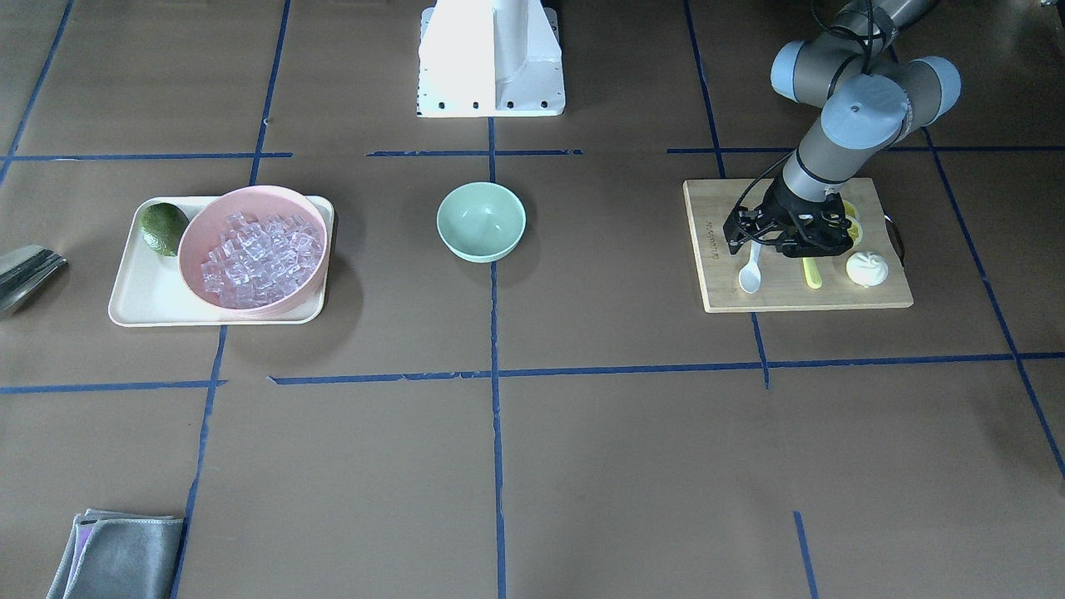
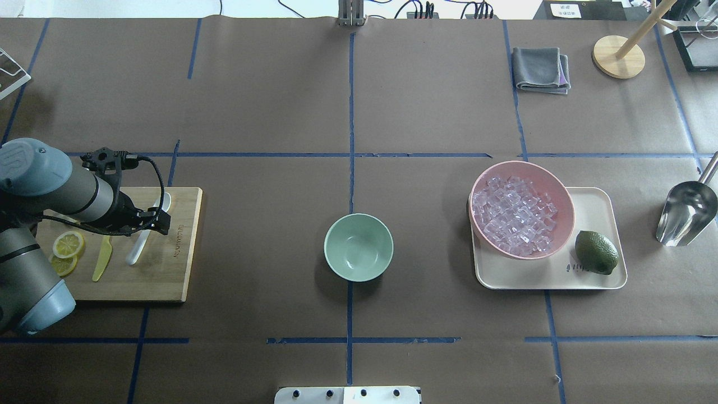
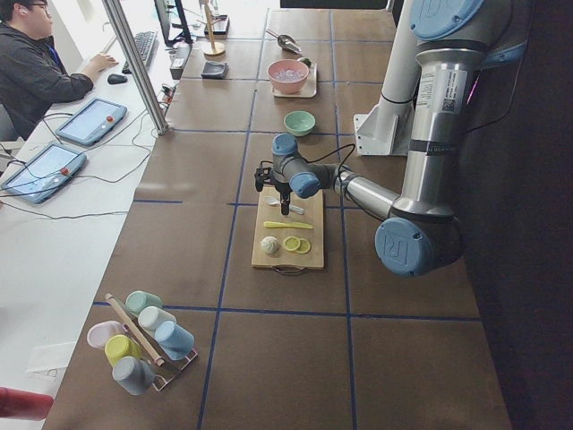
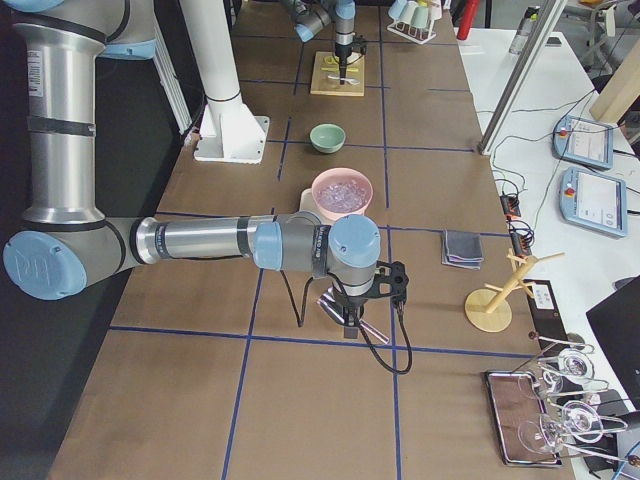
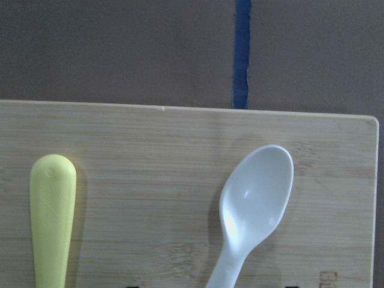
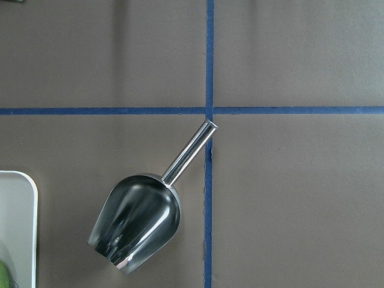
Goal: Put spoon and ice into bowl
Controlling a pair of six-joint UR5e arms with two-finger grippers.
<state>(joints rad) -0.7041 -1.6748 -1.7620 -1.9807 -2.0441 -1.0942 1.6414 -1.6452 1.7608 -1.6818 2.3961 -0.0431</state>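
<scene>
Left hand, seemingly open, over one spoon; one green bowl; one pink bowl of ice.

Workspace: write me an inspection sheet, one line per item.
Surface: brown table with blue tape lines.
Job's things: spoon lies on the cutting board; ice fills the pink bowl; green bowl empty, at centre.
Clutter: yellow knife, lemon slices and a white bun-like piece on the board; green fruit on the tray; metal scoop; grey cloth.
Grippers: left gripper open, over the spoon's handle; right gripper above the scoop, state cannot be told.
Cables: black cable loops at the left wrist.
Surroundings: operator at a desk; cup rack.
</scene>
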